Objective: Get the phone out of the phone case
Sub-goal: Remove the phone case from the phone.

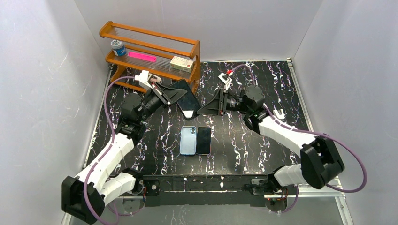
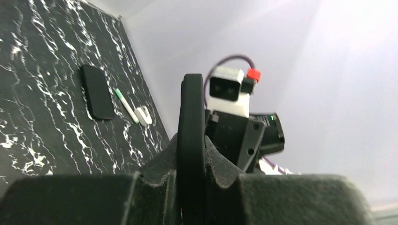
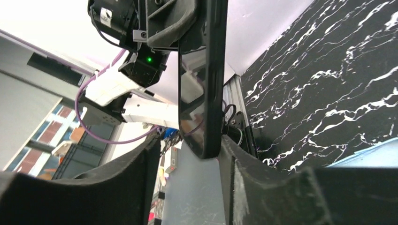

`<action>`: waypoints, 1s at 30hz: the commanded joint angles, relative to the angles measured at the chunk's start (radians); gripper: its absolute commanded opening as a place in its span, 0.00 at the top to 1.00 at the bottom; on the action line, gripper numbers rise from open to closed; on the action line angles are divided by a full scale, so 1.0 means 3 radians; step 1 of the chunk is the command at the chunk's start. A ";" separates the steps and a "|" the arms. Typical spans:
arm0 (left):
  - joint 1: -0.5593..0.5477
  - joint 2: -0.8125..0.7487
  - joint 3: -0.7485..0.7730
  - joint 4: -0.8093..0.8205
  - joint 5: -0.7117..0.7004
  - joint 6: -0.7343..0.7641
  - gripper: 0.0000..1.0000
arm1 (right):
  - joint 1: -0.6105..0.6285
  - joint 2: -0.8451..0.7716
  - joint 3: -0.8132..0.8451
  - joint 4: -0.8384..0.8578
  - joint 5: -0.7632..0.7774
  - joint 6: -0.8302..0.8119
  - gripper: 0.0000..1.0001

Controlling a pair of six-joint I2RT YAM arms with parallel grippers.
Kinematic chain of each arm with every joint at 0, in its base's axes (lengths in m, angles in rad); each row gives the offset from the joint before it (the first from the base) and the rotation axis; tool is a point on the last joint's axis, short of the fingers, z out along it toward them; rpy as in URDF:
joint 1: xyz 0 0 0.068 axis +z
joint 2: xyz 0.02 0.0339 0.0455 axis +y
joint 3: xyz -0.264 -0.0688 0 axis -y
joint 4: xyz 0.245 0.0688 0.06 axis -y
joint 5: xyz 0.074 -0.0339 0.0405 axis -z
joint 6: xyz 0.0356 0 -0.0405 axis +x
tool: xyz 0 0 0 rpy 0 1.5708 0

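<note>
Left gripper (image 1: 174, 93) jaws clamped on one end of the black phone (image 1: 189, 107), which is held tilted above the table (image 1: 244, 140). Right gripper (image 1: 202, 110) jaws parted, straddling its other end. A blue phone (image 1: 187, 140) and a dark phone (image 1: 203, 140) lie side by side below.

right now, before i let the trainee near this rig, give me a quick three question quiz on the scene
1. True or false: the left gripper is shut on the glossy black phone.
2. The right gripper has its jaws: A) clamped on that phone, B) open around its end, C) out of view.
3. Fill in: beside the flat pale blue phone on the black marble table lies a ____ one.
Key: 1 true; 2 B; 3 black phone.
</note>
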 commanded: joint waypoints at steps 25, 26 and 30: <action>-0.0036 -0.0344 -0.0400 0.0386 -0.1265 -0.1077 1.00 | 0.0658 0.0055 -0.0331 0.1011 0.1440 0.0061 0.33; -0.0041 -0.0351 -0.0413 0.0381 -0.1266 -0.1090 1.00 | 0.0659 0.0064 -0.0320 0.1026 0.1452 0.0059 0.33; -0.0059 -0.0379 -0.0443 0.0365 -0.1305 -0.1127 1.00 | 0.0658 0.0090 -0.0279 0.1069 0.1486 0.0057 0.35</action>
